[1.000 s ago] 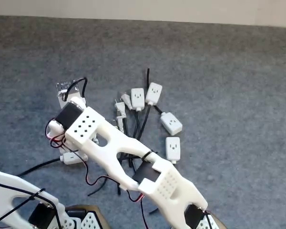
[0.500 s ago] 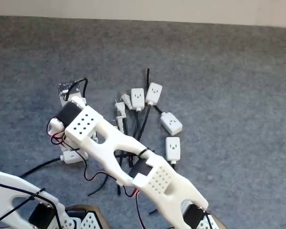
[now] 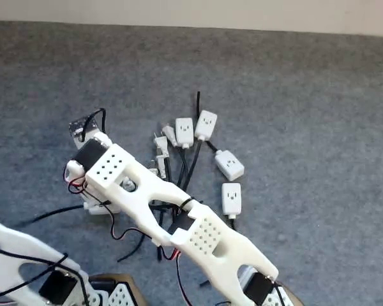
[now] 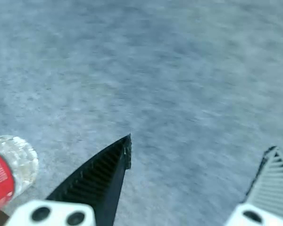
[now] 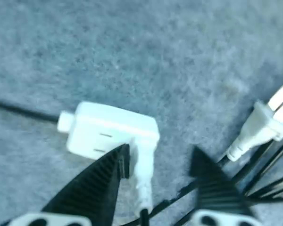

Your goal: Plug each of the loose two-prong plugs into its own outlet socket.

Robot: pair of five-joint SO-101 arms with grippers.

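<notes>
A white outlet socket point(image 5: 108, 132) lies on the grey carpet with a white plug point(image 5: 144, 155) pushed against its end. My right gripper point(image 5: 161, 155) is open just over them, and the plug sits beside one finger point(image 5: 108, 174). A loose two-prong plug point(image 5: 262, 127) lies farther off. From above, my right arm point(image 3: 112, 169) covers that socket point(image 3: 96, 208). Several other sockets point(image 3: 184, 132) point(image 3: 230, 164) point(image 3: 231, 197) and loose plugs point(image 3: 160, 145) lie in a cluster with black cords. My left gripper point(image 4: 200, 146) is open over bare carpet.
Tangled black cords point(image 3: 179, 172) run under my right arm. A plastic bottle with a red label point(image 4: 9, 165) lies close to my left gripper. My left arm point(image 3: 25, 261) sits at the near left corner. Open carpet stretches to the right and far side.
My right arm has shifted only slightly and its gripper has turned a little. The sockets and loose plugs in the cluster have stayed put.
</notes>
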